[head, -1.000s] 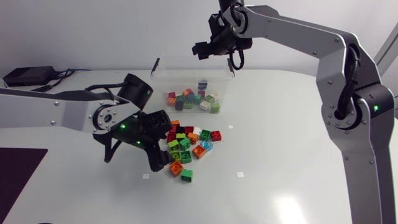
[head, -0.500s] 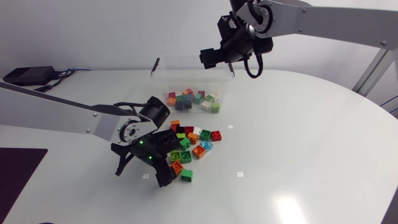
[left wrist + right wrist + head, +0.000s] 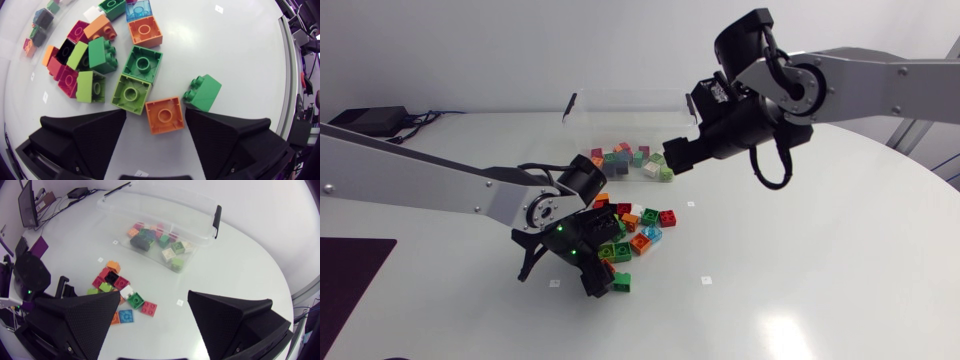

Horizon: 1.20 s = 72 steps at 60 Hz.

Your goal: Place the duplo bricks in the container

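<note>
A pile of duplo bricks [image 3: 632, 225] lies at mid-table. My left gripper [image 3: 603, 270] is low at the pile's near edge. Its fingers are open around an orange brick [image 3: 165, 115]: one finger touches it, the other stands apart. A dark green brick [image 3: 202, 92] lies by the finger that touches, a light green one [image 3: 131, 94] just ahead. The clear container [image 3: 620, 105] at the back holds several bricks [image 3: 630, 160]. My right gripper [image 3: 678, 150] hangs open and empty beside the container's right end. In its own view the right gripper [image 3: 155, 312] looks down on the container [image 3: 165, 210] and the pile [image 3: 120, 292].
A black box [image 3: 365, 120] with cables sits at the back left. A dark mat [image 3: 345, 285] lies at the table's left edge. Bare white table [image 3: 780, 270] stretches right of the pile and in front of it.
My left gripper slid right into the pile's near edge and its fingers narrowed around the orange brick. The right arm came down from above the container to its right end.
</note>
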Each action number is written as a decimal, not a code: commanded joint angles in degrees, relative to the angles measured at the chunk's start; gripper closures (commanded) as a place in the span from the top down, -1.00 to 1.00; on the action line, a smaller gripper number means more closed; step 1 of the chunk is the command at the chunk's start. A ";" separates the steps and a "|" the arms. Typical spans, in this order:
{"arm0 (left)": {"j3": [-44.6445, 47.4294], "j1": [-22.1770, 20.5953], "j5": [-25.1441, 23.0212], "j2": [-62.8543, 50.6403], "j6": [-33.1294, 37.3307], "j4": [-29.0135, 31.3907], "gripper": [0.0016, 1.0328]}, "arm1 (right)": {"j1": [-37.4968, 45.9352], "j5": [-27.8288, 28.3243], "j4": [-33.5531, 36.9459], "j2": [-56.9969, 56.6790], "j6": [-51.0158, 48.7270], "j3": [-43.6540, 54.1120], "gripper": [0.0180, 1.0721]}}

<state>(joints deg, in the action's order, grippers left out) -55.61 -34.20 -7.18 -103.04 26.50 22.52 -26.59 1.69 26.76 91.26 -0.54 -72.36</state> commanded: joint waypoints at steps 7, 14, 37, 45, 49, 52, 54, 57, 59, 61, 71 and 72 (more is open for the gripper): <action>-0.90 -0.96 -0.11 -2.16 -1.72 0.24 -0.02 | -0.13 0.06 -0.40 -3.64 -1.13 7.05 0.84; -0.46 -0.87 -0.20 -1.98 -1.54 0.24 -0.39 | -0.31 -0.99 -0.13 -1.53 0.10 7.93 0.84; 5.25 3.43 -0.20 5.13 1.80 0.59 -0.52 | -1.10 -3.36 1.19 14.47 5.11 1.52 0.80; 5.69 4.31 -0.20 7.77 2.50 1.12 -0.52 | -1.27 -3.80 1.98 18.42 6.78 -1.12 0.80; 5.61 4.84 -0.20 9.27 2.59 1.21 -0.52 | -1.45 -4.07 3.03 20.27 7.65 -2.70 0.80; 5.34 5.37 -0.20 10.67 2.59 1.21 -0.52 | -1.62 -4.15 3.65 21.59 8.36 -3.84 0.80; 5.17 5.81 -0.20 11.46 2.59 1.21 -0.52 | -1.89 -4.33 4.09 22.47 8.62 -4.55 0.80; 4.64 6.69 -0.20 12.61 2.41 1.12 -0.52 | -2.15 -4.42 4.96 23.61 9.24 -5.78 0.79; 4.37 7.04 -0.20 13.40 2.41 1.12 -0.52 | -2.33 -4.51 5.49 24.22 9.50 -6.39 0.78; 4.11 7.65 -0.20 14.19 2.41 1.12 -0.52 | -2.50 -4.68 6.02 24.75 9.94 -7.10 0.78; 2.35 10.29 -0.29 17.70 2.06 1.12 -0.52 | -3.12 -5.47 7.95 27.39 11.08 -10.00 0.78; 2.18 10.55 -0.29 17.97 2.06 1.03 -0.52 | -3.12 -5.65 8.30 27.74 11.35 -10.52 0.78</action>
<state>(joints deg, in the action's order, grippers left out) -51.81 -24.64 -7.20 -86.94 28.32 23.11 -29.21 -3.11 33.52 116.66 8.62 -80.86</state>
